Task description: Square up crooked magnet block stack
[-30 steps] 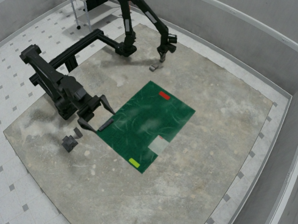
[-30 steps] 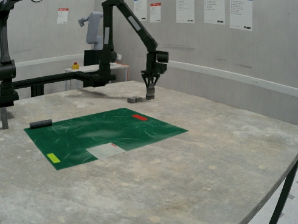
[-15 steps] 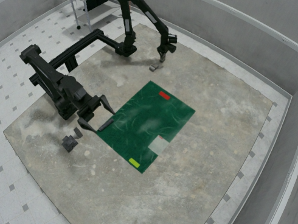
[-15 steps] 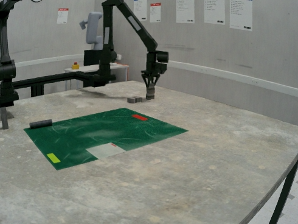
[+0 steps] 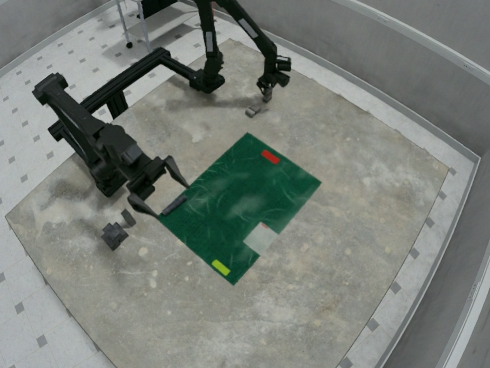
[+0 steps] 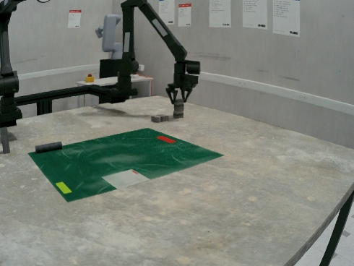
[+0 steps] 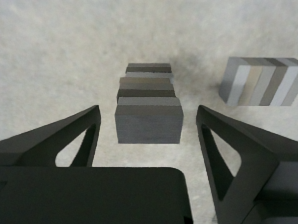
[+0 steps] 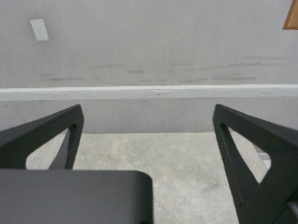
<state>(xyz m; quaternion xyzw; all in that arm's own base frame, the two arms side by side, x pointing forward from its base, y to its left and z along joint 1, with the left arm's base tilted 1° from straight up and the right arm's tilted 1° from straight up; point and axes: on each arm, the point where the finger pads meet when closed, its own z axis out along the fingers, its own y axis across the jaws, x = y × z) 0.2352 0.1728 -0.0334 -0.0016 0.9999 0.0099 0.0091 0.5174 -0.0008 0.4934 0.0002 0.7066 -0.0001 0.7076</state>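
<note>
From where the outside view looks, the nearest stretch is bare stone-coloured tabletop (image 5: 350,250) (image 6: 217,209), its edge cutting across the lower right of the frame. Past that lies the green mat (image 5: 225,190) (image 6: 108,152), with a dark cylinder (image 5: 174,205) (image 6: 48,147) along its left corner. The right gripper (image 5: 174,202) (image 8: 148,111) is spread wide, nothing in it; in the top view it shows over that corner, two dark pieces (image 5: 115,235) (image 5: 128,218) to its lower left. Farther back, just above centre of the outside view, the magnet stack (image 5: 267,96) (image 6: 178,111) (image 7: 149,125) stands upright, its layers a little out of line. The left gripper (image 5: 267,89) (image 6: 179,102) (image 7: 148,112) is open around its top, with a gap on either side. Close by stands a short row of blocks (image 5: 252,111) (image 6: 160,118) (image 7: 260,82), crowding one side; the opposite side has open tabletop, running toward the grey wall (image 5: 400,45) (image 6: 235,54) beyond.
</note>
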